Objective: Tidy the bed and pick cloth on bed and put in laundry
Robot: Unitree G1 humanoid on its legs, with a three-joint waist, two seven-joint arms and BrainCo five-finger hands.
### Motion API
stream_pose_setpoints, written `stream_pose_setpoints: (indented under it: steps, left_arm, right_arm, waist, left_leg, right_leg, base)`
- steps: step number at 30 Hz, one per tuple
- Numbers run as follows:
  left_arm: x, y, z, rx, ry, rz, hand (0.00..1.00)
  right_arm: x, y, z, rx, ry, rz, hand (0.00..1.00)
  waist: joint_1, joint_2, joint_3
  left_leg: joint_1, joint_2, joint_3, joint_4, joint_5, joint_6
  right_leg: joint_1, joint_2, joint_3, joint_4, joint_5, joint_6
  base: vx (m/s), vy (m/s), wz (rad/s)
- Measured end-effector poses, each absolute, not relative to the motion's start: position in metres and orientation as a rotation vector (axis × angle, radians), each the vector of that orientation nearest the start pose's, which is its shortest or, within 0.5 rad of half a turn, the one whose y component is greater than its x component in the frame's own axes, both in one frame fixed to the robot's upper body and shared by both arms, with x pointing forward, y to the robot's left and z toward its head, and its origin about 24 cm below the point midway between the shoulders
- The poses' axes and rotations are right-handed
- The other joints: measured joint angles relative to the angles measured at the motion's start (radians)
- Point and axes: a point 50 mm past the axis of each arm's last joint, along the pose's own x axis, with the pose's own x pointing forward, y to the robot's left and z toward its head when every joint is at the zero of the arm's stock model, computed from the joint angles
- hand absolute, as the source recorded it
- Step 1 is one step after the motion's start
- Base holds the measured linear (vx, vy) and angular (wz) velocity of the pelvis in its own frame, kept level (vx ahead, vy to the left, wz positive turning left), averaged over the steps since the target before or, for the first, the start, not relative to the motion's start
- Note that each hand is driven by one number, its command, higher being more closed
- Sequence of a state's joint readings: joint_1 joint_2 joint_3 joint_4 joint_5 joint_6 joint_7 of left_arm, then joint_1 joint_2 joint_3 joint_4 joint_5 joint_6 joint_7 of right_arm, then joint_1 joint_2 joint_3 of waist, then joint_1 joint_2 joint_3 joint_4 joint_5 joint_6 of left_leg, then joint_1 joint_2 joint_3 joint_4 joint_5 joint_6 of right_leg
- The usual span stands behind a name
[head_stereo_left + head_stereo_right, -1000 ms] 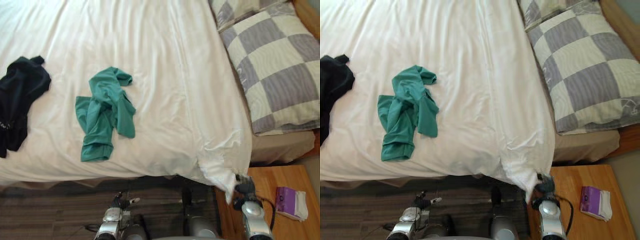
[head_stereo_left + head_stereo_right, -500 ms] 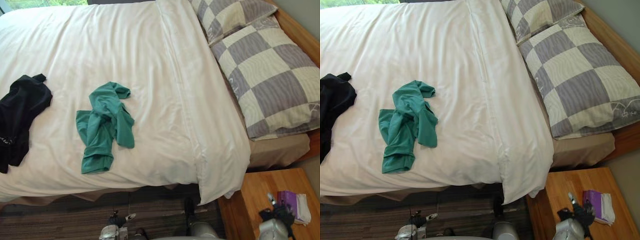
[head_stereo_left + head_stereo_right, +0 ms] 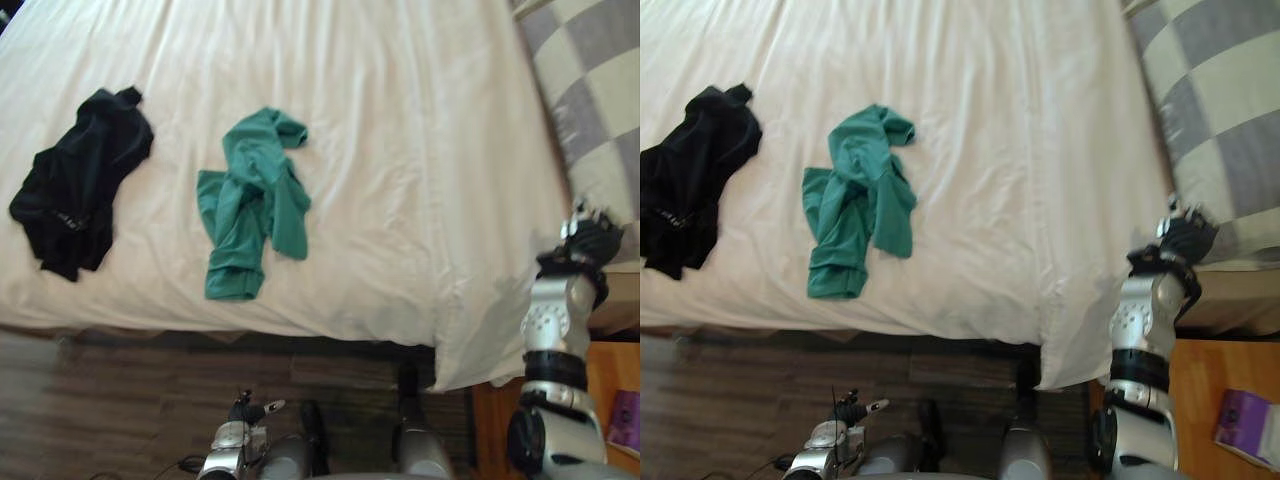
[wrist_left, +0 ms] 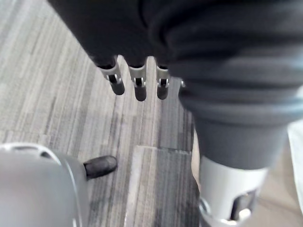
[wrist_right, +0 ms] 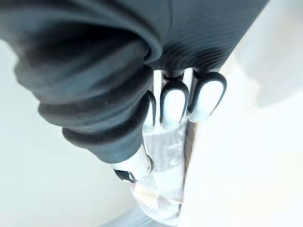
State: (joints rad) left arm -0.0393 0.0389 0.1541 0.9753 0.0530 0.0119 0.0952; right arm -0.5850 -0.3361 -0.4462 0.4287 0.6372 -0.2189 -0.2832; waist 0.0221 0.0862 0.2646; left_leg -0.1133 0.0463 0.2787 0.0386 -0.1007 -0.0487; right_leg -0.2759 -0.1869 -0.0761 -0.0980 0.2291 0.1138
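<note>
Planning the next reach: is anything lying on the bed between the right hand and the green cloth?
Nothing visible does. Between the right hand, up beside the pillow, and the green cloth lies just the white cover.

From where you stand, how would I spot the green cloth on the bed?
Find the big bed with its white cover and a checked pillow at the right. The green cloth lies crumpled near the cover's front edge, left of middle. Its only neighbour, further left, is a black cloth.
</note>
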Motion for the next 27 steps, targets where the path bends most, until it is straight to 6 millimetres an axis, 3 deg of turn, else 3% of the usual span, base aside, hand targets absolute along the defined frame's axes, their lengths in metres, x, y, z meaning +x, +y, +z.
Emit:
stream_pose_setpoints:
  steps: [3, 6, 10, 14, 17, 19, 20, 22, 23, 24, 25, 26, 27]
  left_arm:
    - [0.163, 0.178, -0.137, 0.086, 0.905, 0.151, 0.00]
    - [0.175, 0.169, -0.131, 0.090, 0.858, 0.112, 0.00]
    - [0.186, 0.165, -0.126, 0.100, 0.819, 0.087, 0.00]
    - [0.188, 0.164, -0.125, 0.063, 0.814, 0.122, 0.00]
    - [0.185, 0.169, -0.127, -0.011, 0.830, 0.218, 0.00]
    - [0.182, 0.172, -0.129, -0.054, 0.839, 0.268, 0.00]
    - [0.181, 0.172, -0.129, -0.062, 0.841, 0.278, 0.00]
    - [0.179, 0.169, -0.131, -0.070, 0.856, 0.282, 0.00]
    - [0.179, 0.166, -0.131, -0.074, 0.859, 0.278, 0.00]
    - [0.179, 0.161, -0.131, -0.080, 0.861, 0.262, 0.00]
    - [0.179, 0.161, -0.131, -0.078, 0.863, 0.255, 0.00]
    - [0.179, 0.161, -0.132, -0.078, 0.865, 0.251, 0.00]
    - [0.179, 0.161, -0.132, -0.077, 0.865, 0.246, 0.00]
  right_arm:
    - [0.332, -0.314, 0.178, 0.545, -0.504, -0.624, 1.00]
    - [0.330, -0.316, 0.190, 0.504, -0.570, -0.608, 1.00]
    - [0.332, -0.306, 0.189, 0.478, -0.591, -0.562, 1.00]
    - [0.332, -0.292, 0.167, 0.497, -0.561, -0.537, 1.00]
    - [0.322, -0.279, 0.119, 0.545, -0.446, -0.547, 1.00]
    - [0.302, -0.268, 0.068, 0.554, -0.296, -0.586, 1.00]
    - [0.295, -0.265, 0.053, 0.558, -0.247, -0.600, 1.00]
    - [0.257, -0.262, -0.017, 0.566, 0.060, -0.705, 1.00]
    - [0.243, -0.261, -0.040, 0.557, 0.185, -0.729, 1.00]
    - [0.205, -0.255, -0.087, 0.551, 0.453, -0.775, 1.00]
    - [0.174, -0.245, -0.115, 0.535, 0.642, -0.786, 0.00]
    - [0.156, -0.240, -0.126, 0.523, 0.727, -0.790, 0.00]
    - [0.121, -0.226, -0.146, 0.524, 0.882, -0.798, 0.00]
  waist:
    - [-0.004, 0.051, 0.061]
    - [-0.011, 0.076, 0.107]
    - [-0.036, 0.075, 0.126]
    - [-0.048, 0.054, 0.126]
    - [-0.051, 0.009, 0.108]
    - [-0.052, -0.038, 0.082]
    - [-0.054, -0.049, 0.075]
    - [-0.061, -0.080, 0.039]
    - [-0.062, -0.083, 0.033]
    - [-0.062, -0.079, 0.023]
    - [-0.061, -0.070, 0.020]
    - [-0.064, -0.063, 0.015]
    - [-0.067, -0.054, 0.011]
  left_leg:
    - [-0.054, -0.016, -0.005, 0.004, 0.005, 0.006]
    - [-0.094, -0.030, 0.007, 0.006, 0.005, 0.006]
    - [-0.101, -0.035, 0.021, 0.006, 0.005, 0.007]
    - [-0.090, -0.023, 0.040, 0.002, 0.005, 0.006]
    - [-0.050, 0.008, 0.077, 0.002, -0.003, -0.006]
    - [0.002, 0.038, 0.087, 0.004, -0.015, -0.024]
    - [0.017, 0.046, 0.087, 0.004, -0.017, -0.028]
    - [0.056, 0.073, 0.087, 0.005, -0.026, -0.041]
    - [0.066, 0.077, 0.087, 0.005, -0.027, -0.044]
    - [0.081, 0.083, 0.086, 0.000, -0.027, -0.044]
    - [0.094, 0.085, 0.088, -0.006, -0.028, -0.045]
    - [0.096, 0.087, 0.089, -0.006, -0.028, -0.045]
    - [0.115, 0.088, 0.094, -0.008, -0.029, -0.047]
  right_leg:
    - [-0.050, -0.018, 0.001, 0.000, 0.011, 0.008]
    - [-0.100, -0.025, 0.030, 0.000, 0.034, 0.018]
    - [-0.116, -0.026, 0.060, 0.000, 0.039, 0.018]
    - [-0.117, -0.010, 0.082, 0.000, 0.038, 0.018]
    - [-0.089, 0.023, 0.083, 0.000, 0.029, 0.004]
    - [-0.037, 0.053, 0.076, 0.000, -0.003, -0.028]
    - [-0.022, 0.062, 0.074, 0.000, -0.009, -0.029]
    - [0.020, 0.086, 0.062, 0.000, -0.030, -0.038]
    - [0.030, 0.090, 0.059, 0.000, -0.035, -0.042]
    - [0.045, 0.096, 0.055, 0.000, -0.040, -0.046]
    - [0.054, 0.099, 0.055, 0.000, -0.042, -0.047]
    - [0.056, 0.099, 0.055, 0.000, -0.042, -0.047]
    - [0.071, 0.100, 0.059, 0.000, -0.042, -0.047]
  base:
    - [0.01, 0.037, 0.11]
    - [0.03, 0.046, -0.08]
    - [0.07, 0.019, -0.10]
    - [0.07, -0.021, -0.14]
    - [0.07, -0.068, -0.28]
    - [0.08, -0.090, -0.17]
    - [0.09, -0.115, -0.07]
    - [0.08, -0.099, -0.06]
    - [0.06, -0.075, -0.05]
    - [0.05, -0.078, -0.03]
    - [0.03, -0.053, -0.04]
    - [0.02, -0.040, -0.11]
    - [0.00, -0.024, -0.11]
